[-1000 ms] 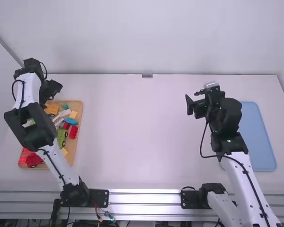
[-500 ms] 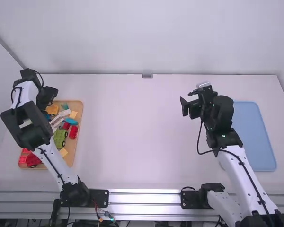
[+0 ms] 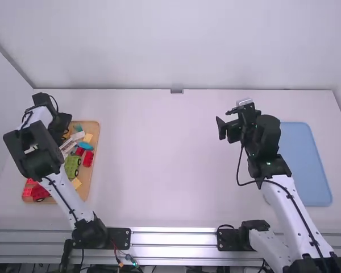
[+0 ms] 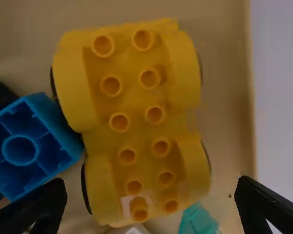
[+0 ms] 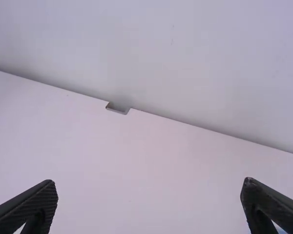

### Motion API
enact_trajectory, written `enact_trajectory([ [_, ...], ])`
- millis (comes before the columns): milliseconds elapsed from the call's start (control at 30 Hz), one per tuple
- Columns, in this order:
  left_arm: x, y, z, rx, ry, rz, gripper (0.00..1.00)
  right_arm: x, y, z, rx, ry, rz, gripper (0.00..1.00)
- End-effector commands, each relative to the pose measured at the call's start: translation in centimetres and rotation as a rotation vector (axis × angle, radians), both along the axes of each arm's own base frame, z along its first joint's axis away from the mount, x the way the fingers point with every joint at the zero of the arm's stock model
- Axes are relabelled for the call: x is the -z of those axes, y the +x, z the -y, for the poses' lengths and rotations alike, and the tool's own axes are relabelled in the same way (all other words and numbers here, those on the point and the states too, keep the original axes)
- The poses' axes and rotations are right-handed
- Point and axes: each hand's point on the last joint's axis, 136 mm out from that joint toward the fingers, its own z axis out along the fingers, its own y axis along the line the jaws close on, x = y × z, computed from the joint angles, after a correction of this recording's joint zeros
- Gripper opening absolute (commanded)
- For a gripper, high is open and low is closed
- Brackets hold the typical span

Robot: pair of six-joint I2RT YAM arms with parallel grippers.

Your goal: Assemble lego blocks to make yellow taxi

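While left gripper (image 3: pixel 63 124) hangs open above, tan tray (image 4: pixel 227 78) holds yellow wheeled base (image 4: pixel 136 105).

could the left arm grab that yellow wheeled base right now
Probably yes: the left gripper is open over the yellow wheeled base, whose top looks uncovered, though the blue block close beside it might get in one finger's way.

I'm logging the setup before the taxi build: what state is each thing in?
Left claw, open
Right claw, open
Yellow wheeled base, studs up, not gripped
Blue block, hollow underside up
Green wheeled piece, wheels on
Tan tray, holding mixed blocks
Blue tray, lying flat
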Motion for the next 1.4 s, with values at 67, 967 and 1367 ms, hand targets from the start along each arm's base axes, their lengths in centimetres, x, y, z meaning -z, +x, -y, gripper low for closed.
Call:
enact_trajectory([
  [67,1.1,-0.3,-0.4,-0.040,0.024,-0.008,0.91,-1.9,0.3,-0.2,-0.004,0.013,0.034,0.99],
  [967,1.0,-0.6,-0.8,0.037,0.067,-0.043,0.52,-1.8,0.3,-0.2,-0.002,0.012,0.032,0.99],
  [1367,-6.7,0.0,0.2,0.100,0.051,-0.118,0.46,-1.8,0.3,-0.3,-0.007,0.013,0.032,0.99],
])
